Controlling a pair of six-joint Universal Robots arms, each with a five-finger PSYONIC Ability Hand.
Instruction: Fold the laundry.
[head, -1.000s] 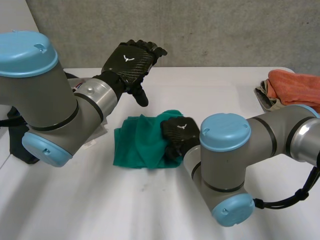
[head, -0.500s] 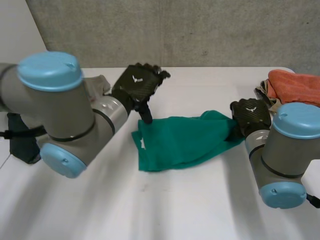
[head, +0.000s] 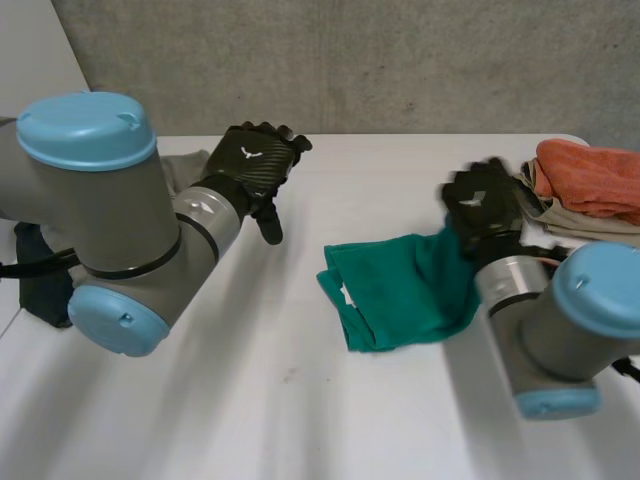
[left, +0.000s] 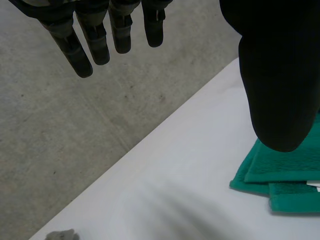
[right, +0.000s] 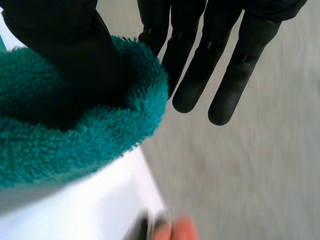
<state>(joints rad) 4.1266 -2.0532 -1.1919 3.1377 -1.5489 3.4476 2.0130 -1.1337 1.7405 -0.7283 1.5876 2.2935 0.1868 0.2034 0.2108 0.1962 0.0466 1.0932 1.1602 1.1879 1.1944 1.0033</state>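
Observation:
A green towel (head: 400, 290) lies loosely folded on the white table (head: 300, 400), right of the middle. Its right edge is lifted by my right hand (head: 485, 205). In the right wrist view the thumb presses a fold of the towel (right: 75, 135) against the fingers (right: 200, 65), which are nearly straight. My left hand (head: 255, 165) hovers above the table to the left of the towel, apart from it and holding nothing. Its fingers (left: 115, 30) are straight, and beneath its thumb lies a folded corner of the towel (left: 285, 175).
A pile with an orange towel (head: 590, 175) on a beige cloth (head: 560, 215) sits at the table's far right, close to the right of my right hand. A grey cloth (head: 185, 165) lies behind my left arm. A dark object (head: 40, 285) sits at the left edge.
My right hand has pulled the green towel from the table's middle to the right and raised its right edge. My left hand has drawn back slightly to the left.

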